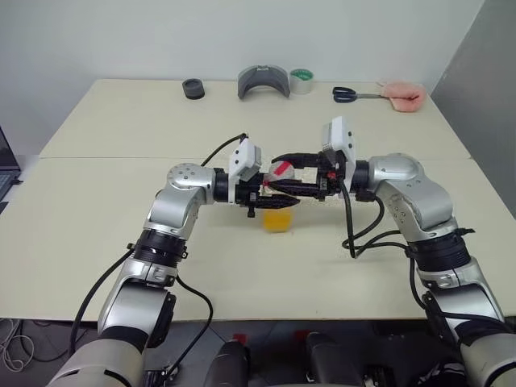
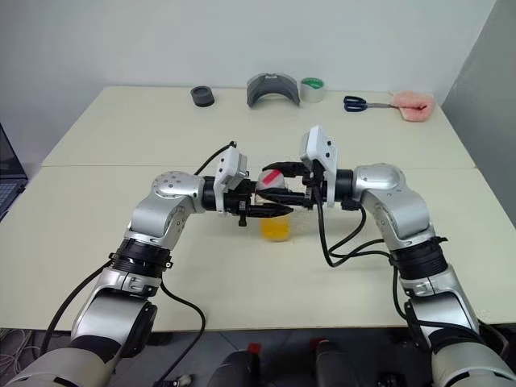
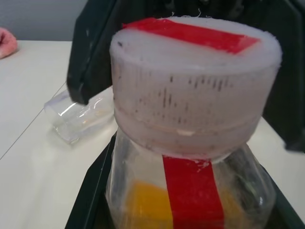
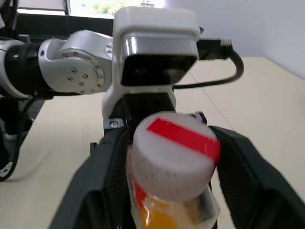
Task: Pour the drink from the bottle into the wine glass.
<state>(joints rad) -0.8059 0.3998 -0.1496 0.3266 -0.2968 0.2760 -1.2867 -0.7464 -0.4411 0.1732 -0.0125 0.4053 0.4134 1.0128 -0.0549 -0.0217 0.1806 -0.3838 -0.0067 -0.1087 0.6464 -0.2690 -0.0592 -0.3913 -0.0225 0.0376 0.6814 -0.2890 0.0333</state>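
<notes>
**Bottle Held Between Both Grippers On the Table**

Head views: The left gripper (image 1: pixel 270 196) and right gripper (image 1: pixel 292 173) meet over the middle of the pale table (image 1: pixel 97 242). The bottle (image 1: pixel 280 211) sits between them, standing on the surface. The drink (image 1: pixel 278 220) shows as an orange-yellow mass in the bottle's lower part. Along the far edge of the table lie a black roll (image 1: pixel 193 89), a grey curved part (image 1: pixel 264 81), a roll of tape (image 1: pixel 301 81), scissors (image 1: pixel 348 94) and a pink cloth (image 1: pixel 403 96).

Left wrist view: The left gripper is clenched on the bottle's body below the cap (image 3: pixel 195 90). The cap is white with a red strip across its top; a red label runs down the bottle. The black fingers (image 3: pixel 90 57) of the right gripper stand on both sides of the cap. The wine glass (image 3: pixel 78 117) lies on its side on the table, beyond the bottle.

Right wrist view: The right gripper's fingers flank the cap, one on each side. Whether they press on the cap or stand released cannot be told. The left gripper's wrist camera housing (image 4: pixel 159 45) faces this view from directly behind the bottle.
</notes>
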